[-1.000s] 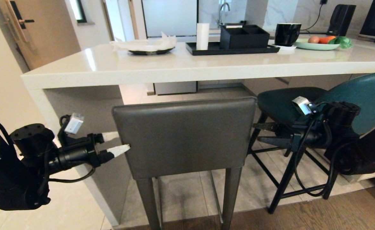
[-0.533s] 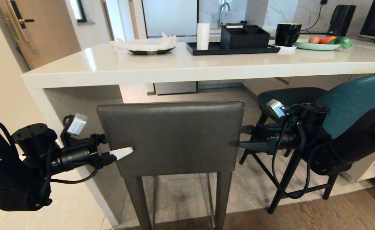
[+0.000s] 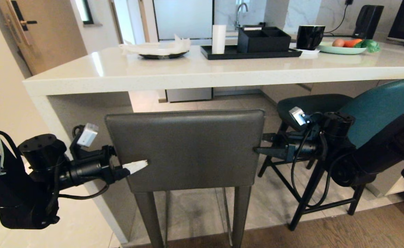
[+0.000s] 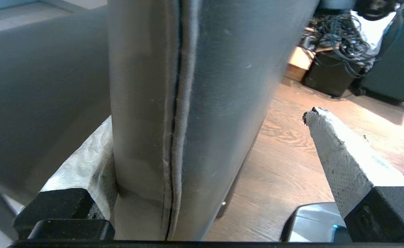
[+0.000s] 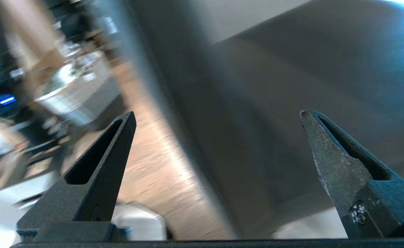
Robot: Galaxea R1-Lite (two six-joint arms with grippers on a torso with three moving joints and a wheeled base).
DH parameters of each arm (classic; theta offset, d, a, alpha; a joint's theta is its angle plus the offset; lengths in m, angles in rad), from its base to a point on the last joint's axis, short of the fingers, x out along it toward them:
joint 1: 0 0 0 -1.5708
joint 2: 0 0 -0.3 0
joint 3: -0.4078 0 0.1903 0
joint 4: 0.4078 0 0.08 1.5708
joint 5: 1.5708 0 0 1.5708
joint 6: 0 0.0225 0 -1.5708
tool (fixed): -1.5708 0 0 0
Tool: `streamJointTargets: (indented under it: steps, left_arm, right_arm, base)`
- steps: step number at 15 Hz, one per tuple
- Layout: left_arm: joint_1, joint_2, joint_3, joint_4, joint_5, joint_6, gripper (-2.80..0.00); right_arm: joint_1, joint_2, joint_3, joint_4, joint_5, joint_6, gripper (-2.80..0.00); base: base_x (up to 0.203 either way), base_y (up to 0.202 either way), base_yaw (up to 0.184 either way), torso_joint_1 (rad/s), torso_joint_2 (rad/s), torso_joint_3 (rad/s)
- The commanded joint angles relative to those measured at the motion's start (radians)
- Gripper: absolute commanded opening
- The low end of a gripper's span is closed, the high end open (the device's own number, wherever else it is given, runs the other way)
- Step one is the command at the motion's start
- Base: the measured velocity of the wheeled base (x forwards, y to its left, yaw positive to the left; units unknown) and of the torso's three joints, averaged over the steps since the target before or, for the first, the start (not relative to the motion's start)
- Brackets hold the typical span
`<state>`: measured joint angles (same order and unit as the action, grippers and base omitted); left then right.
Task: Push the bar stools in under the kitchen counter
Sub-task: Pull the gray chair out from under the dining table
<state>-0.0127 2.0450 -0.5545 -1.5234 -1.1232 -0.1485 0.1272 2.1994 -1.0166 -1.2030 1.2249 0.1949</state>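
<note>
Glossy off-white kitchen counter [image 3: 202,72] fills the background, with a black tray [image 3: 250,53] and a plate of vegetables [image 3: 343,48] on top. Before it stands the grey stool [image 3: 186,148], its rectangular back just below the countertop edge, legs on the tile. At my left gripper [image 3: 128,163] the jaws are spread wide around the back's left edge, one white finger [image 4: 339,151] across its rear face, clamping nothing. At my right gripper [image 3: 265,146] the jaws are equally wide at the back's right edge. Right of it waits the teal stool [image 3: 381,106], its seat partly under the counter.
</note>
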Motion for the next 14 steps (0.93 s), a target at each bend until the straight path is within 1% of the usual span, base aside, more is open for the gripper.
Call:
streamJointTargets:
  steps: [1,3,5,6,10,12,14]
  left_arm:
    - [-0.029,-0.02,0.028,-0.007,-0.006,-0.002,0.0]
    - [-0.062,-0.026,0.047,-0.007,0.023,-0.003,0.0]
    - [-0.094,-0.028,0.043,-0.007,0.081,-0.003,0.0]
    - [-0.092,-0.025,0.041,-0.007,0.093,-0.003,0.0]
    - [-0.028,-0.041,0.063,-0.007,0.094,-0.003,0.0]
    - [-0.015,-0.047,0.087,-0.007,0.092,-0.001,0.0]
    - [-0.017,-0.042,0.102,-0.007,0.092,0.032,0.0]
  right_arm:
    - [0.005,0.013,-0.014,-0.007,0.0,0.001,0.0]
    - [0.012,0.016,-0.02,-0.007,-0.001,0.003,0.0]
    - [0.014,0.016,-0.026,-0.007,-0.001,0.011,0.0]
    - [0.015,0.014,-0.026,-0.007,-0.001,0.014,0.0]
    - [0.041,-0.001,-0.019,-0.007,-0.001,0.015,0.0]
    - [0.057,-0.001,-0.017,-0.008,-0.004,0.014,0.0]
    - [0.058,-0.001,-0.015,-0.009,-0.005,0.014,0.0]
  base:
    - [0.0,0.0,0.0,0.0,0.0,0.0]
    - [0.0,0.0,0.0,0.0,0.0,0.0]
    - [0.0,0.0,0.0,0.0,0.0,0.0]
    - [0.0,0.0,0.0,0.0,0.0,0.0]
    - [0.0,0.0,0.0,0.0,0.0,0.0]
    - [0.0,0.0,0.0,0.0,0.0,0.0]
    - [0.0,0.0,0.0,0.0,0.0,0.0]
